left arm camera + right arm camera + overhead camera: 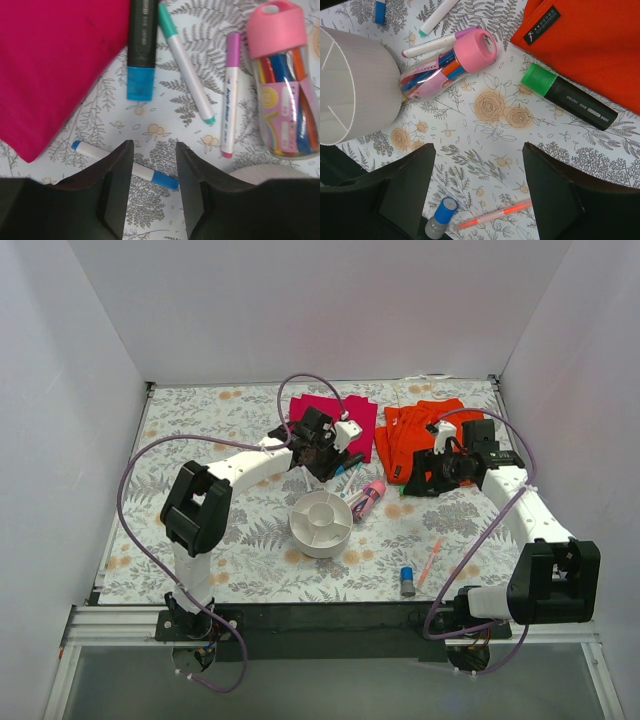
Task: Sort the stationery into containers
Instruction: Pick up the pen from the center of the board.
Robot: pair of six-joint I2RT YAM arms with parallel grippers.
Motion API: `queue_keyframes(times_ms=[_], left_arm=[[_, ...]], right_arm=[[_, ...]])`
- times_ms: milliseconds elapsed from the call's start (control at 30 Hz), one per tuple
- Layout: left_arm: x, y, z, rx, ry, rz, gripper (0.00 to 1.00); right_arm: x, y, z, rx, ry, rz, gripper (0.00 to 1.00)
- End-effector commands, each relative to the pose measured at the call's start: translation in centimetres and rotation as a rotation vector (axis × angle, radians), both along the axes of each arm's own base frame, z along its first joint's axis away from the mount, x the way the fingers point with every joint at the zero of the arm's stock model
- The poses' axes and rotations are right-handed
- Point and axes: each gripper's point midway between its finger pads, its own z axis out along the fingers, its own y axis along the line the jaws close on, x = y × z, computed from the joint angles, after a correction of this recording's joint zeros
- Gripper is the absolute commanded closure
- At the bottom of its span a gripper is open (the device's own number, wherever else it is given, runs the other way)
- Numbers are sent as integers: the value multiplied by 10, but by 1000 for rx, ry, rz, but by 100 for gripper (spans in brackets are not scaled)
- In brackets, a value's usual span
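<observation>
table (190, 410): floral-print cover | walls (320, 310): plain white | organizer (320, 546): centre

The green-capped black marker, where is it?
The green-capped marker lies in the right wrist view just below the orange cloth, right of the pink-capped tube.

Laid out on the floral counter (250, 532): white organizer (320, 546), pink tube (366, 501) just beside it, magenta cloth (310, 406), orange cloth (410, 430), grey-blue cylinder (408, 581), thin orange pen (432, 562).

The left arm (245, 468) and right arm (535, 512) have white links, black joints, looping purple cables (122, 490) and matte black fingers (115, 200).
</observation>
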Motion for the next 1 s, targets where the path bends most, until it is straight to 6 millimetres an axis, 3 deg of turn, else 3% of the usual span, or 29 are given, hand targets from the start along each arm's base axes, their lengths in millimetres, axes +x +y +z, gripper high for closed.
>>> queue_keyframes(times_ms=[0,167,200,233,467,667,967], left_arm=[[46,29,20,2,-133,199,63],[55,74,-1,112,19,388,68],[39,81,-25,177,130,419,70],[44,78,-18,168,139,438,72],[20,76,-36,192,236,464,80],[8,77,-46,191,285,463,77],[2,62,-39,156,308,419,76]], right_arm=[[16,2,14,-3,-63,23,21],[19,5,11,11,-52,25,21],[19,5,10,13,-47,27,21],[20,6,10,18,-46,29,21],[31,7,10,18,-43,28,21],[36,7,14,16,-53,24,21],[29,5,11,10,-51,20,21]])
